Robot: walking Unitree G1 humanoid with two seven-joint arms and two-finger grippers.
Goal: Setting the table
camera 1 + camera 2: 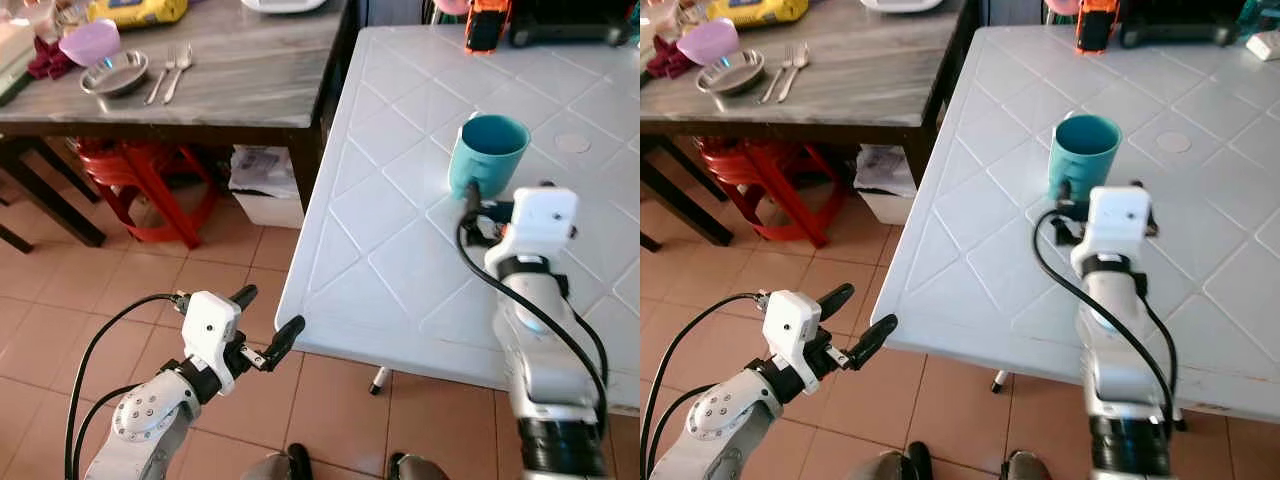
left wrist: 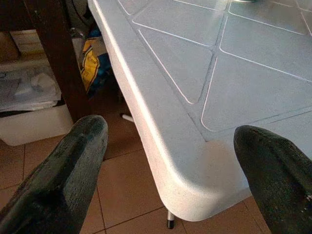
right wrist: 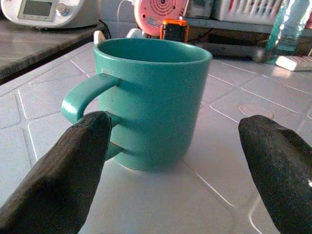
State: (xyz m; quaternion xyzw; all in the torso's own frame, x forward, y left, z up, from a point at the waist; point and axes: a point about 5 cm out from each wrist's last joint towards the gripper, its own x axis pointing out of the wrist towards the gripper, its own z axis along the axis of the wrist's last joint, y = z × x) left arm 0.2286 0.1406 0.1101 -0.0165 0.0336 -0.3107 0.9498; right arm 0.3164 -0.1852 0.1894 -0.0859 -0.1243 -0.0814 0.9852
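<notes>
Fingers (image 3: pixel 63 180) of the right gripper (image 3: pixel 170 175) stood spread wide on either side of the teal ceramic mug (image 1: pixel 487 152), gripping nothing; one pad sat just beside the looped handle, the other well clear of the far wall. That mug stood upright on the white plastic table with moulded diamond panels (image 1: pixel 380 260), near its middle and directly ahead of the right wrist.

The left gripper (image 1: pixel 262 327) was also open and empty, its two black tips hovering off the near corner of the white table above the tiled floor.

If the step in hand was taking or placing the mug, doing it well probably meant centring the body between both pads before closing, keeping the handle-side finger from catching inside the loop, and squeezing low on the wall so the mug stayed upright.

Counted: one teal mug, two tables. On the dark grey wooden table (image 1: pixel 250 80) beyond lay one round steel bowl (image 1: pixel 114 73), one pale purple plastic bowl (image 1: pixel 89 42) and two metal utensils (image 1: pixel 170 72) side by side, at least one a fork.
</notes>
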